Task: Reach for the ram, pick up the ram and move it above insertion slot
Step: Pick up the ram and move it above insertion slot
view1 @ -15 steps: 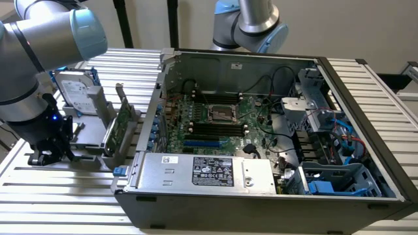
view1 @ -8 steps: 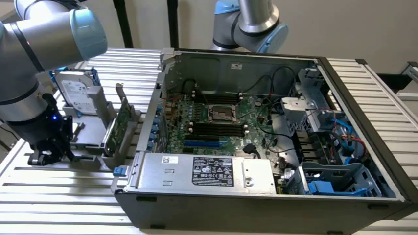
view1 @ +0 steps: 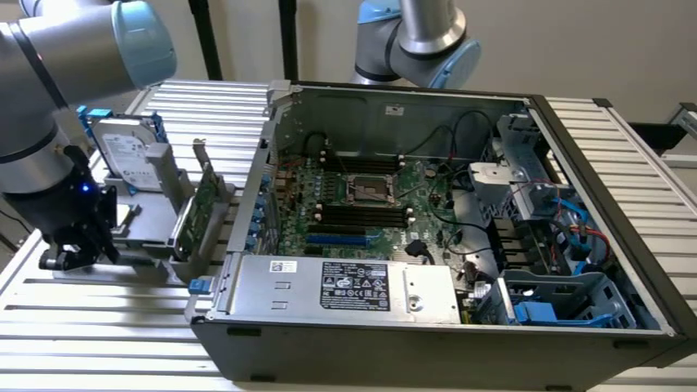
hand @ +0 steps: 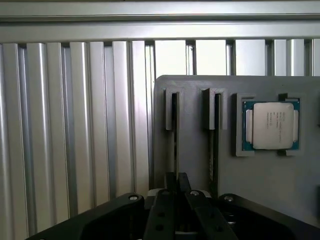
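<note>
My pincer [hand: 177,181] is clenched on the ram [hand: 175,135], which stands edge-on in a narrow slot of the grey holder [hand: 260,185]. The neighbouring slot holds another thin stick [hand: 212,155], and a square recess holds a processor chip [hand: 272,125]. On the exterior view's right, the open computer case [view1: 326,351] holds a motherboard [view1: 360,204].

The ribbed table [hand: 75,125] was silver, the holder [hand: 260,180] grey, the gripper [hand: 177,178] black, the motherboard [view1: 419,186] green, the drive rails [view1: 94,113] blue.
</note>
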